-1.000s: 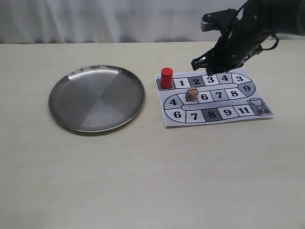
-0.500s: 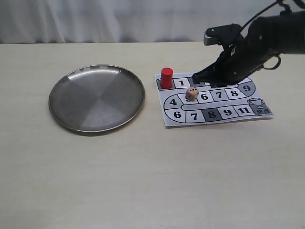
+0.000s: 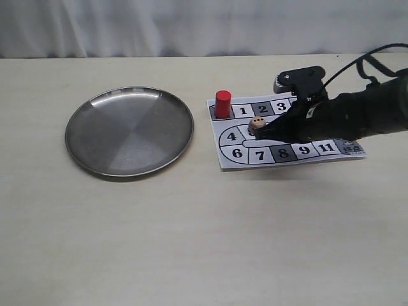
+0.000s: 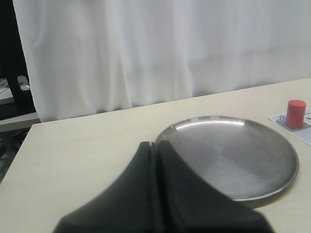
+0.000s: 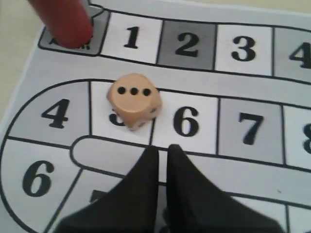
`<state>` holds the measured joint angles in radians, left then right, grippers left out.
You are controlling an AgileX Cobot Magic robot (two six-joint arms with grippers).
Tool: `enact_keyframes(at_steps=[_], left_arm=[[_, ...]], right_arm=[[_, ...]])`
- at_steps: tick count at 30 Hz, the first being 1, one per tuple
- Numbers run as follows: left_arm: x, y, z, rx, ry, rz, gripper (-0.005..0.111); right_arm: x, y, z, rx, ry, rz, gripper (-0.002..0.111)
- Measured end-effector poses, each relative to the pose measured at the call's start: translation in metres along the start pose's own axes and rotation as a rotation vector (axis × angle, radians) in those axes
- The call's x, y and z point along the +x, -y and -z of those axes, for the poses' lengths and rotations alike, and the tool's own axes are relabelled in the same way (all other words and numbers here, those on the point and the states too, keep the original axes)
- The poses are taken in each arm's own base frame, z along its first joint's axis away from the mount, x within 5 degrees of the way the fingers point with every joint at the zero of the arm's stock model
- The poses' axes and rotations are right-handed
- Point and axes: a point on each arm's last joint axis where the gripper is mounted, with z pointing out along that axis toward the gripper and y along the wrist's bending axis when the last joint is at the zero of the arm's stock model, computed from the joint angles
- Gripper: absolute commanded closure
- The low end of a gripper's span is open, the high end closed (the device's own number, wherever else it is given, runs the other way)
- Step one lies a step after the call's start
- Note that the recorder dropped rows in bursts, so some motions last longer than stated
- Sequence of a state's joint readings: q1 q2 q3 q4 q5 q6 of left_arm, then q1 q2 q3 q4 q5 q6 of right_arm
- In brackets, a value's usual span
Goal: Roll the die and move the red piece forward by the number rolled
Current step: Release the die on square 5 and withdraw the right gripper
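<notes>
Over the last second the right arm drops from above the upper right of the board to lie low across it. The right gripper now sits just right of the die, right of centre in the exterior view. The die has not moved. It rests on the board's middle row, over square 5, and in the right wrist view it shows three pips on top. The red piece stands untouched on the start square at the board's upper left corner, left of square 1.

I read this as the approach to pick up the die for the roll. Neither the roll nor the piece's move has happened yet.

In the right wrist view the right gripper has its fingers pressed almost together, with only a thin slit between them. It holds nothing. The tips point at the die from close by, with a strip of board visible between them, so they look apart from it. With the fingers this close, they would have to spread before they could take the cube.

The left gripper is likewise pressed together and empty, hanging short of the plate in the left wrist view.
</notes>
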<state>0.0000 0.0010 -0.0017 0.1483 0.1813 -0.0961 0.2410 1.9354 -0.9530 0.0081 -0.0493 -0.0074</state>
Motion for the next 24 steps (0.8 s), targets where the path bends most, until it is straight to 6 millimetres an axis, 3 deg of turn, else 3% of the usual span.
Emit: enact_keyframes(at_steps=[5, 10, 24], left_arm=[[0.000, 0.000, 0.000, 0.000, 0.000, 0.000, 0.107], [0.000, 0.000, 0.000, 0.000, 0.000, 0.000, 0.107], [0.000, 0.000, 0.000, 0.000, 0.000, 0.000, 0.107]], right_arm=[[0.010, -0.017, -0.018, -0.032, 0.001, 0.069, 0.102], [0.018, -0.017, -0.030, -0.033, -0.016, 0.072, 0.102], [0.018, -0.017, -0.034, -0.034, 0.013, 0.071, 0.102]])
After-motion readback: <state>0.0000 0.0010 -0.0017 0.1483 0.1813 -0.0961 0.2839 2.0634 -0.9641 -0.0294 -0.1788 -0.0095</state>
